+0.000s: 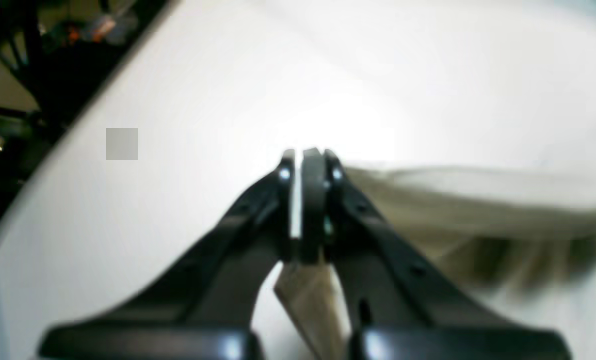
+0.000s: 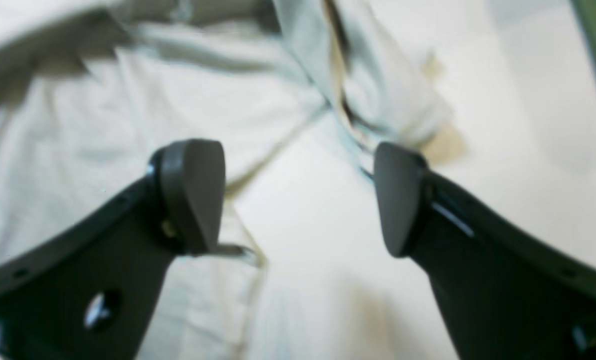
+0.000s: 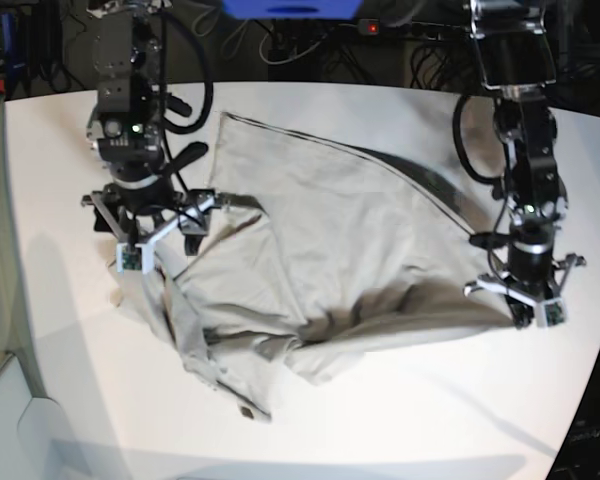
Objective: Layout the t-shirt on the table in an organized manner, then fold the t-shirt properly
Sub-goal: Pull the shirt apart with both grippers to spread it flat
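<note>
The beige-grey t-shirt (image 3: 320, 240) lies crumpled and partly spread on the white table (image 3: 400, 420), with a bunched part at the front left. My left gripper (image 3: 521, 312) is shut on a corner of the shirt; in the left wrist view the gripper (image 1: 308, 160) pinches cloth, and the t-shirt (image 1: 478, 200) stretches away to the right. My right gripper (image 3: 165, 238) is open over the shirt's other side. In the right wrist view the gripper (image 2: 298, 200) is open and empty, above the t-shirt (image 2: 103, 125) and bare table (image 2: 528, 100).
The table's curved front edge (image 3: 40, 410) runs along the lower left. Dark equipment and cables (image 3: 310, 40) stand beyond the far edge. In the left wrist view the table edge (image 1: 78, 120) drops off to a dark cluttered floor.
</note>
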`<state>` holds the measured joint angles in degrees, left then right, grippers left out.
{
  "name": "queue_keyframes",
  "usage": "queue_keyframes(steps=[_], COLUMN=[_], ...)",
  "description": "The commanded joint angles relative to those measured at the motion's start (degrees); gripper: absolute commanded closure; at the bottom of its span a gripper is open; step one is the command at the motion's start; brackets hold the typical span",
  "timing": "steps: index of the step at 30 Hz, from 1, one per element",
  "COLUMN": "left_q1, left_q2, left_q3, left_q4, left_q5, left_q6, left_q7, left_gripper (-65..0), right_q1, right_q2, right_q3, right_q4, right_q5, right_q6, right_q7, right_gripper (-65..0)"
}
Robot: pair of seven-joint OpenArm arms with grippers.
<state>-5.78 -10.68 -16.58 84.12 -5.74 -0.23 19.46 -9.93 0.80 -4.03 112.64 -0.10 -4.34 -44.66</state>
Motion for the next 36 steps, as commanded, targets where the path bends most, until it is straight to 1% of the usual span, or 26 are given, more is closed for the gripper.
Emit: queue_keyframes(steps=[1,7,10,13,14,16,20,21,24,26,29,31,33,36], left_q1=[-2.8,-11.6,-13.7,-15.0,-15.3,-16.0,-16.0,-16.0,-15.4,-13.4,-8.2,-2.6,2.1,8.0], left_q2=[-1.6,-4.0,-4.2,-5.2,-5.2,-5.3,-6.2,-6.2,-5.7,-5.5,-3.9,-2.3,0.3,4.0], left_q3=[-0.3,-0.2,-0.3,-0.2,-0.3,-0.3,-0.5,-0.6,-2.3,-3.2,-3.2,-3.1,-2.0,-0.3], left_q4=[0.7,-8.0,-12.2,-15.5,-16.6,-18.8,-20.9,-21.0,-19.5,-17.0,-10.2,-5.0,-1.4,0.7], left_q5=[0.2,0.2,0.2,0.1,0.1,0.1,-0.5,-0.5,-0.5,-0.7,-4.5,-7.8,-10.6,-12.8], left_q6=[0.4,0.4,0.4,0.4,0.4,0.4,0.6,0.8,0.4,0.4,0.4,0.4,0.4,0.5], left_q7=[-1.4,-1.3,-1.7,-1.7,-1.7,-1.8,-1.9,-1.9,-1.8,-1.3,-1.1,-1.1,-1.1,-1.2], left_gripper=[-0.6,-0.9,-1.0,-1.2,-2.6,-8.5,-27.2,-30.9,-39.0,-43.1,-46.3,-46.3,-46.3,-46.3], right_q1=[0.0,-3.6,-4.7,-5.0,-5.1,-5.1,-5.0,-4.8,-4.5,-4.5,-4.4,-3.8,-3.3,-2.2], right_q2=[-0.1,-0.3,-0.4,-0.4,-0.4,-0.4,-0.4,-0.4,-0.4,-0.3,-0.3,-0.3,-0.2,-0.1], right_q3=[0.0,-2.4,-3.1,-4.2,-4.5,-4.5,-4.5,-4.5,-4.7,-5.6,-5.8,-5.8,-5.8,-5.4], right_q4=[1.6,1.8,1.8,1.8,1.8,1.8,1.8,1.8,1.8,1.8,1.8,1.8,1.8,1.8], right_q5=[0.0,0.0,0.0,0.0,0.0,0.0,0.0,0.0,0.0,0.0,0.0,0.0,0.0,0.0], right_q6=[-0.1,-0.1,-0.1,-0.1,-0.2,-0.2,-0.1,-0.1,-0.1,-0.1,-0.1,-0.1,-0.1,-0.1], right_q7=[1.5,1.5,1.5,1.5,1.5,1.5,1.5,1.5,1.8,1.8,1.9,2.0,2.0,1.8], right_gripper=[-46.9,-46.9,-46.9,-46.9,-46.9,-46.9,-46.9,-46.9,-46.9,-46.9,-46.9,-46.9,-46.9,-47.3])
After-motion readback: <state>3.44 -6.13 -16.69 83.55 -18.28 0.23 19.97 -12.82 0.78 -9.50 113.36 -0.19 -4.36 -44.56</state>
